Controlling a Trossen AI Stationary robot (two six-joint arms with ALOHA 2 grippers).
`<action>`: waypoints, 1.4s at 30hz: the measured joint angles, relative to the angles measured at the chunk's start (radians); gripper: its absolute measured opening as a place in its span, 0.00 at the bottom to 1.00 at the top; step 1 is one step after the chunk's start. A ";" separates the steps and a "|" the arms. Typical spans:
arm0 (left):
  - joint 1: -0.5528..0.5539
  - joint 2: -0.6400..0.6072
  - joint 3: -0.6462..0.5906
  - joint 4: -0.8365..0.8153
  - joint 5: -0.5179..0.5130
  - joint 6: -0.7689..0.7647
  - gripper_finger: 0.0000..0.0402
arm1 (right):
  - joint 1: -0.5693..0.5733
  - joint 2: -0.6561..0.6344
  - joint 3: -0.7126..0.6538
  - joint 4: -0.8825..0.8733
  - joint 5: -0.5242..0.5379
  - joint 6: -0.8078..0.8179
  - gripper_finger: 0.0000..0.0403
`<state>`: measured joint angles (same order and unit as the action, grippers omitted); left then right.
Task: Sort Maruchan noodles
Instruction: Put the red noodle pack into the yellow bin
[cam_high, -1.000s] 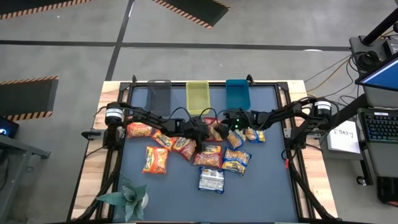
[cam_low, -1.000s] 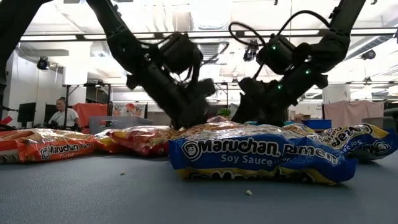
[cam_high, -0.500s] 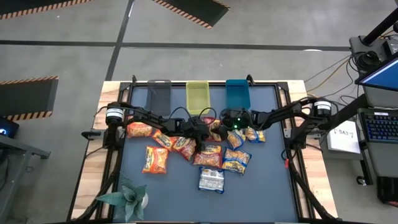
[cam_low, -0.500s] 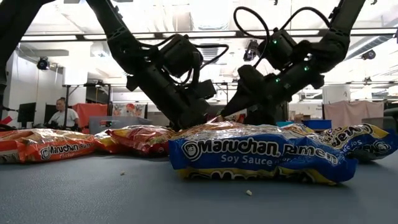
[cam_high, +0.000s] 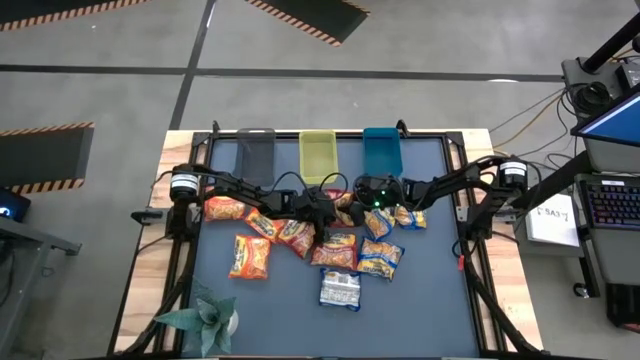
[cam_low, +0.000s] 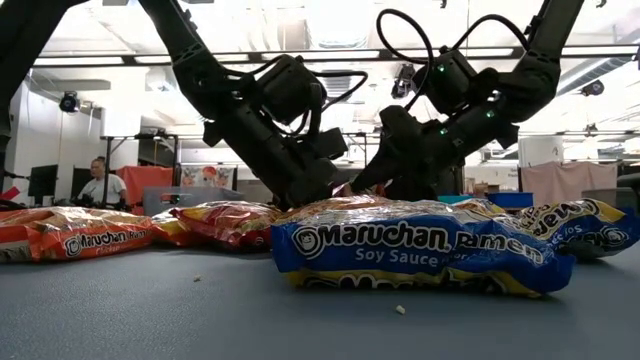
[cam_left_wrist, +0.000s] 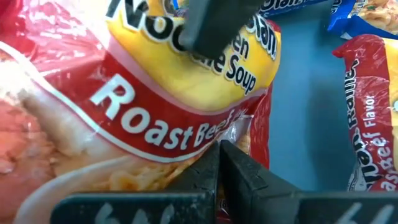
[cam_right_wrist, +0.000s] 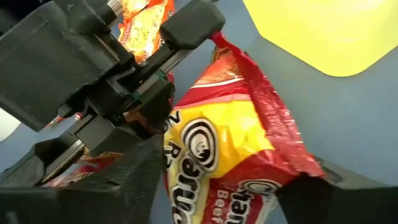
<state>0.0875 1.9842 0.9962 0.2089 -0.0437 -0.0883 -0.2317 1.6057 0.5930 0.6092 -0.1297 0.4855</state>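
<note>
Both our pincers meet on a red packet (cam_right_wrist: 236, 143), left (cam_left_wrist: 217, 168) clamped, right (cam_right_wrist: 217, 180) straddling it; bins (cam_high: 319, 155) look unfilled.

- High view: looks straight down from well above, taking in the whole table (cam_high: 250, 310) and both arms.
- Low view: sits at tabletop height, faces level across, very near a blue packet (cam_low: 420, 255).
- Wrist views: pressed close, from opposite sides, on one shared red packet (cam_left_wrist: 143, 106), also seen at (cam_right_wrist: 230, 149).
</note>
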 joint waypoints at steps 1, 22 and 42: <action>0.000 0.000 0.000 0.001 0.000 0.000 0.00 | 0.000 0.000 0.000 -0.001 0.002 0.000 0.58; -0.002 -0.038 0.000 -0.005 0.005 0.026 0.00 | 0.000 -0.009 0.000 0.002 0.000 -0.018 0.20; -0.017 -0.327 -0.001 -0.252 0.000 0.163 0.00 | -0.002 -0.066 0.006 -0.002 -0.002 -0.042 0.13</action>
<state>0.0702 1.6575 0.9949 -0.0426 -0.0433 0.0743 -0.2337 1.5396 0.5995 0.6075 -0.1314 0.4439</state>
